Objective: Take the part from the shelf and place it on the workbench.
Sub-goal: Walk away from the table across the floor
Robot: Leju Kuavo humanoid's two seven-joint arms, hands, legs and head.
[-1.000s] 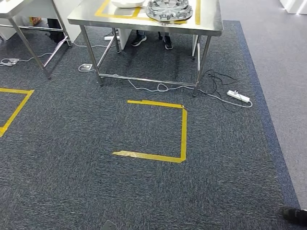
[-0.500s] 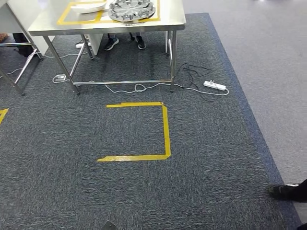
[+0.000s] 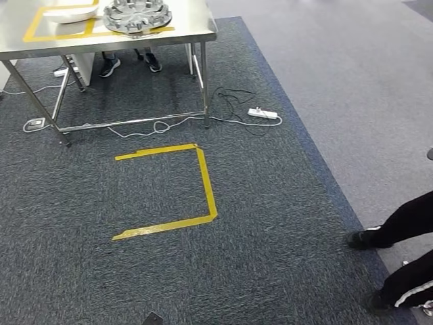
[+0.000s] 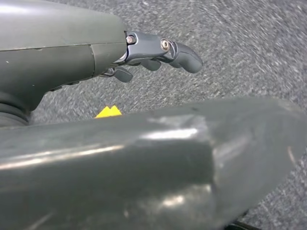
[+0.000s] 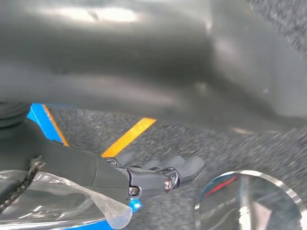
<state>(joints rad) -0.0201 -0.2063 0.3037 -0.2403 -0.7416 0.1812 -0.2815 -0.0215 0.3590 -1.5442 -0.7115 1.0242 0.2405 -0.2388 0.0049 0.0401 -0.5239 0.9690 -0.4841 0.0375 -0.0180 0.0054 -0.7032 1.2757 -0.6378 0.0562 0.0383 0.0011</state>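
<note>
Left hand (image 4: 159, 50) empty, fingers extended; right hand (image 5: 163, 175) likewise.

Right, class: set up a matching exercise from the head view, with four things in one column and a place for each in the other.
Things:
1. round metal part
2. white power strip
3. yellow tape outline
4. person's dark shoe

Places:
A. bare carpet in front of the table
B. on the steel table
C. picture's right edge
D. floor beside the table leg

Pairs: 1-B, 2-D, 3-A, 4-C
</note>
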